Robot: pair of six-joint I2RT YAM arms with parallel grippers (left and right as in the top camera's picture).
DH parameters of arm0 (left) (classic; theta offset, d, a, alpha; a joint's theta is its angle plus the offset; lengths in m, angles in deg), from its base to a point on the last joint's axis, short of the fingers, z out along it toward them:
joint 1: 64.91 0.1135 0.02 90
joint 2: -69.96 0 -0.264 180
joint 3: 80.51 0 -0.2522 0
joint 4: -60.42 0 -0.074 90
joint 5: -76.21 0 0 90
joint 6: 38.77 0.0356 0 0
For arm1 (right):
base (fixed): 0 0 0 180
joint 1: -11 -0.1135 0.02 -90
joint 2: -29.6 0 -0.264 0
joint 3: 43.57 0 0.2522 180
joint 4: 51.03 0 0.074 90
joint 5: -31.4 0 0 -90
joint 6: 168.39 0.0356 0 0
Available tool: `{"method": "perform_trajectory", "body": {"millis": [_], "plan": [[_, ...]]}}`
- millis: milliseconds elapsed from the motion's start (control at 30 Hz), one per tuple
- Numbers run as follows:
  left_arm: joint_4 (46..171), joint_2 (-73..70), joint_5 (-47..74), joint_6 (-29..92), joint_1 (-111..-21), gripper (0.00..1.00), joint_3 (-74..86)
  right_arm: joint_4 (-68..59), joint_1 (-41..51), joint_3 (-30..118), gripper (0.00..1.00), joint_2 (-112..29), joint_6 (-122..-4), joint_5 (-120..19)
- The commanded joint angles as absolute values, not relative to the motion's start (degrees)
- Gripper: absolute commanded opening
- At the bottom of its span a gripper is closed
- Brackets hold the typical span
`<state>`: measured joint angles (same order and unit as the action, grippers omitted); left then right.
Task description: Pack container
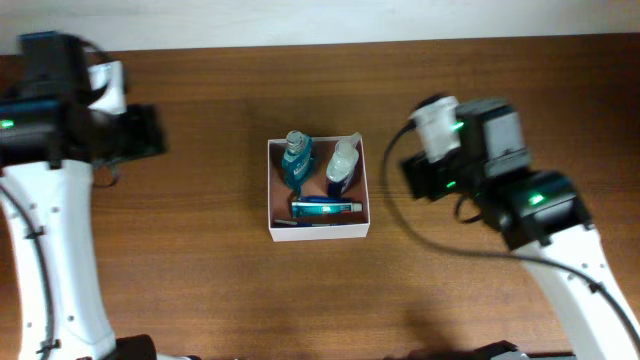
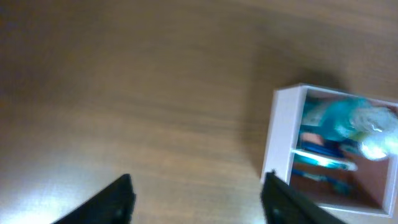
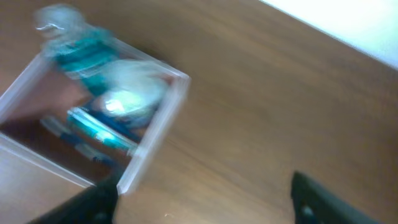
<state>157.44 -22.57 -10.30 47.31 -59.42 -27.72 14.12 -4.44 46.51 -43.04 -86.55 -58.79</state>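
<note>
Wooden table (image 1: 200, 290) overhead, container (image 1: 319, 234) mid-table between the arms with bottles (image 1: 297, 160) and a tube (image 1: 327, 208) inside, we judge it light, thin-walled, best pinched at a wall; left wrist, left gripper (image 2: 198, 190) spread wide, empty; right wrist, right gripper (image 3: 204, 190) likewise.

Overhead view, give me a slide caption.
Container holding a teal bottle, a pale bottle and a tube on a wooden table.

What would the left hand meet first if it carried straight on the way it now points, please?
Probably bare table: the left hand points at wood, with the box off to one side; depth is unclear.
</note>
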Motion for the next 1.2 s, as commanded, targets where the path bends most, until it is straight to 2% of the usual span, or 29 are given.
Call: {"method": "perform_trajectory", "body": {"millis": [0,33,200,300,400,533,667,733,800,867,1033,1167], "plan": [[155.32,-24.06,-8.64,54.35,-65.87,0.99,-27.48,14.10,3.14,46.22,0.89,-44.09,-80.91,-58.68],[154.19,-24.78,-8.69,54.54,-67.20,0.99,-27.48,13.62,5.33,46.22,1.00,-44.09,-80.87,-58.65],[154.19,-26.49,-10.09,54.54,-68.01,0.99,-27.48,15.09,11.82,46.22,0.99,-44.18,-75.58,-58.33],[155.58,-25.83,-10.76,54.56,-67.48,0.99,-27.48,19.72,12.56,46.13,0.91,-42.85,-74.64,-58.26],[154.69,-21.90,-10.37,54.56,-67.50,0.99,-27.22,20.66,12.41,44.78,0.89,-38.95,-72.96,-58.87],[150.69,-10.81,-10.30,54.56,-67.55,0.99,-20.31,18.71,11.06,38.66,0.89,-28.84,-73.22,-59.59],[141.42,5.95,-10.09,54.26,-67.53,0.99,-2.93,18.49,6.99,30.24,0.86,-17.86,-71.14,-61.26],[136.61,16.20,-10.11,54.17,-67.53,0.99,8.19,19.96,4.24,25.24,0.90,-11.02,-67.38,-62.44],[133.20,24.66,-10.15,52.27,-67.53,0.99,17.09,20.75,2.51,21.96,1.00,-6.37,-66.38,-62.81],[130.23,33.97,-10.15,51.26,-67.53,0.99,26.22,21.16,1.50,19.05,0.99,-1.71,-66.25,-63.83],[129.68,45.79,-10.11,51.26,-67.53,0.99,36.76,21.93,1.53,18.24,0.99,1.04,-66.27,-63.59],[135.78,46.80,-10.13,51.26,-67.53,0.99,37.63,21.95,1.53,18.24,0.99,0.96,-66.27,-63.59]]}}
